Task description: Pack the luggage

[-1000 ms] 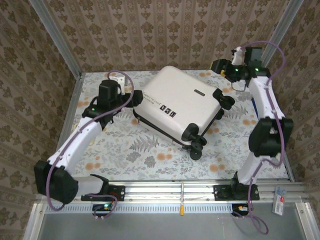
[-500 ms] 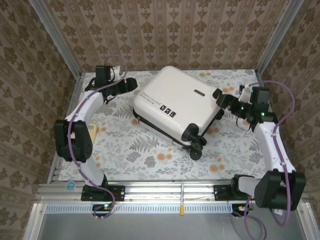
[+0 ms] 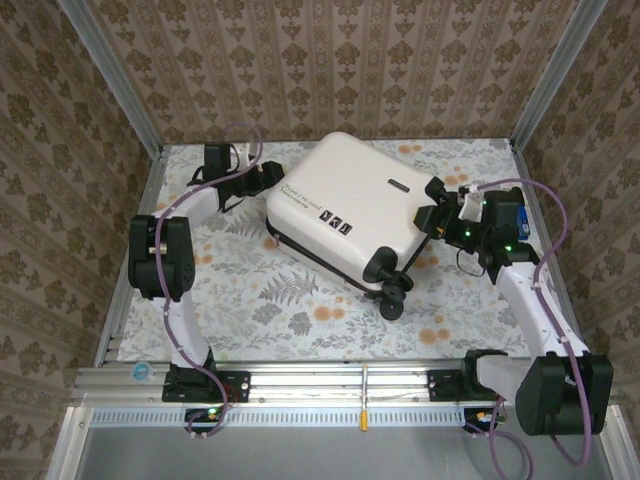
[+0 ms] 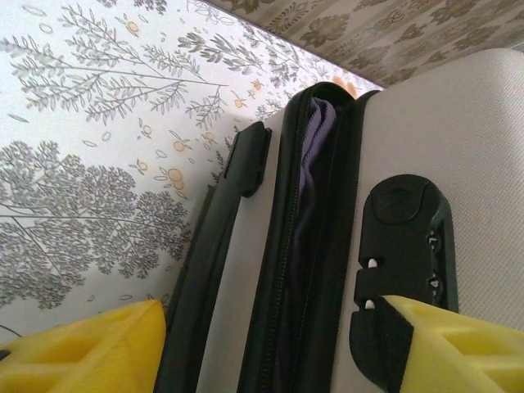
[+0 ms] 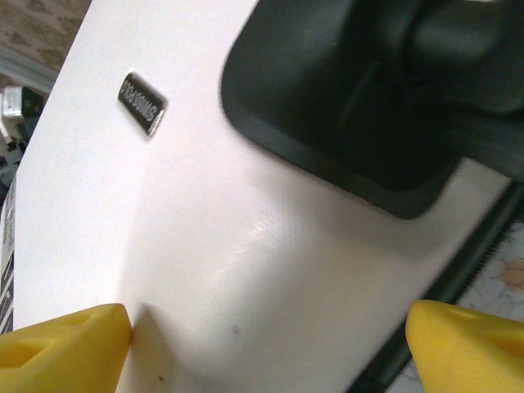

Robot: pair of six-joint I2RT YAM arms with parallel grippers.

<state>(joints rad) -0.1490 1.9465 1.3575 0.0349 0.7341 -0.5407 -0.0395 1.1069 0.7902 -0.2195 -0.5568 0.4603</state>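
Floral table [image 3: 250, 300], open room along near edge; luggage [image 3: 350, 205] between left hand [image 3: 268, 178], right hand [image 3: 432, 216], both released

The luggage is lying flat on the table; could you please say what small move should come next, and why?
Probably ease the left end effector forward onto the seam beside the lock. The luggage lies flat with its lid down, the seam gapes slightly, and that open end effector straddles it.

The luggage [image 3: 345, 215] shell is smooth, slightly glossy hard plastic; its lock [image 4: 401, 254] is matt black plastic, and the seam lining [image 4: 315, 164] is woven cloth.
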